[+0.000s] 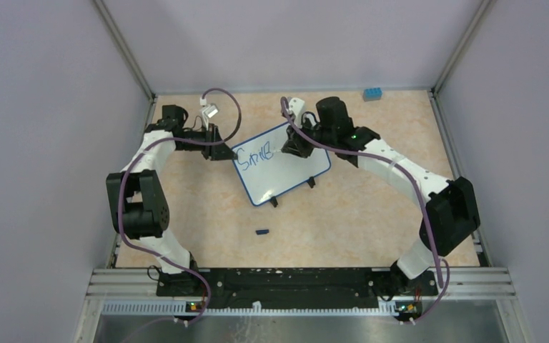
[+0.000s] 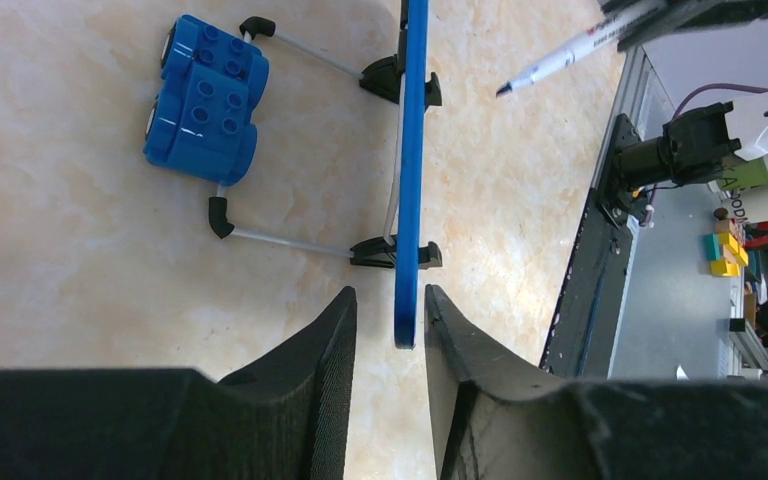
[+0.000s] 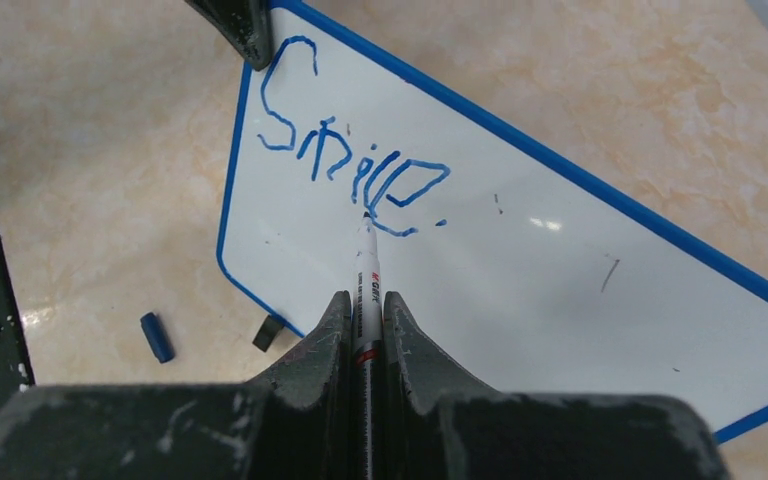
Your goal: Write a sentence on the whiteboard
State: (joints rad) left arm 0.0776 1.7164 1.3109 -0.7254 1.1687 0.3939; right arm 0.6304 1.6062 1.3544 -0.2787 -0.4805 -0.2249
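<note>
Writing step, mid-sentence: the sentence point(image 3: 350, 170) only reads "Smile" so far, up at the board's 10 o'clock corner. The whiteboard point(image 1: 281, 164) sits mid-table, glossy white with a thin blue frame, propped on little black feet. The right gripper point(image 3: 365, 310) is clamped on a slim white marker point(image 3: 367, 265), tip by the last "e". The left gripper point(image 2: 390, 325) straddles the frame edge, can't tell if it's actually pinching. Next move, I'd guess: lift the tip, shift toward 3 o'clock and start another word.

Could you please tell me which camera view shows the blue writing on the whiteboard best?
The right wrist view: the writing is close and readable, "Smile", by the marker tip. Top external shows it small; left wrist sees only the whiteboard edge-on.
</note>
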